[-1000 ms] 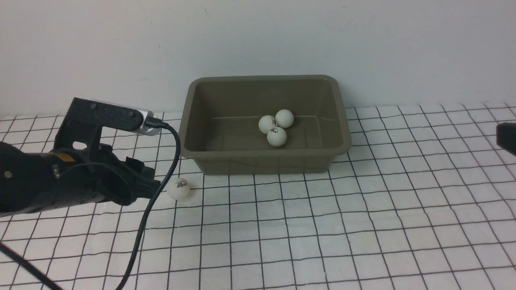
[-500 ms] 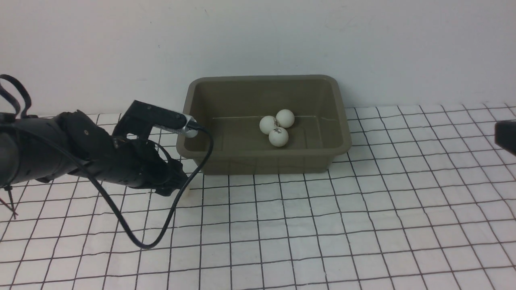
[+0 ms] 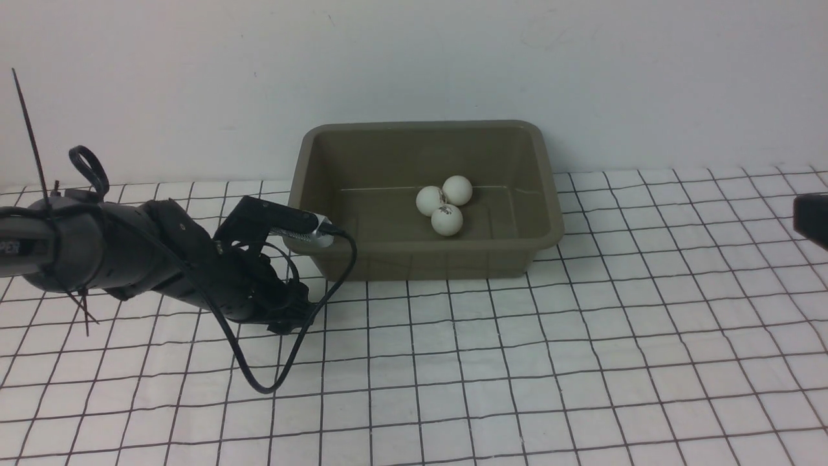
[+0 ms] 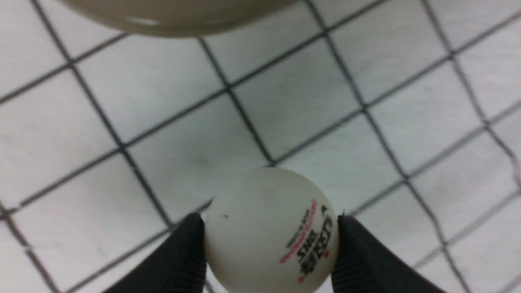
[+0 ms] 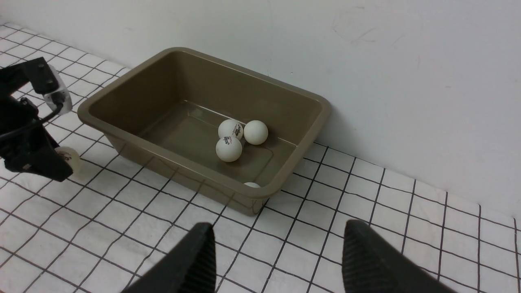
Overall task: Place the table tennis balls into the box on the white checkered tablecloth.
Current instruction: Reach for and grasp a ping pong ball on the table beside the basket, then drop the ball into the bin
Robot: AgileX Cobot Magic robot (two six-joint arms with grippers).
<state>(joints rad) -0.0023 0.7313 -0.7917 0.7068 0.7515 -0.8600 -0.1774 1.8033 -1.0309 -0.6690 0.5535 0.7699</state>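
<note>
The olive-grey box [image 3: 420, 126] stands on the white checkered tablecloth [image 3: 582, 362] by the wall. Three table tennis balls [image 3: 446, 219] cluster on its floor; the right wrist view shows them [image 5: 229, 149] and part of another ball [image 5: 251, 185] behind the near rim. My left gripper [image 3: 294, 317] is low on the cloth off the box's front left corner. In the left wrist view it [image 4: 270, 221] is shut on a logo-printed ball [image 4: 260, 244], a finger pressing each side. My right gripper [image 5: 276, 240] hangs open and empty, far right of the box.
The left arm's black cable [image 3: 259, 382] loops over the cloth in front of the gripper. A white wall [image 3: 414, 58] rises right behind the box. A dark part of the right arm [image 3: 812, 219] shows at the right edge.
The left arm reached forward and down to the ball by the box's front left corner, and its jaws closed on it. The front view no longer shows that ball. The right arm stayed still.
</note>
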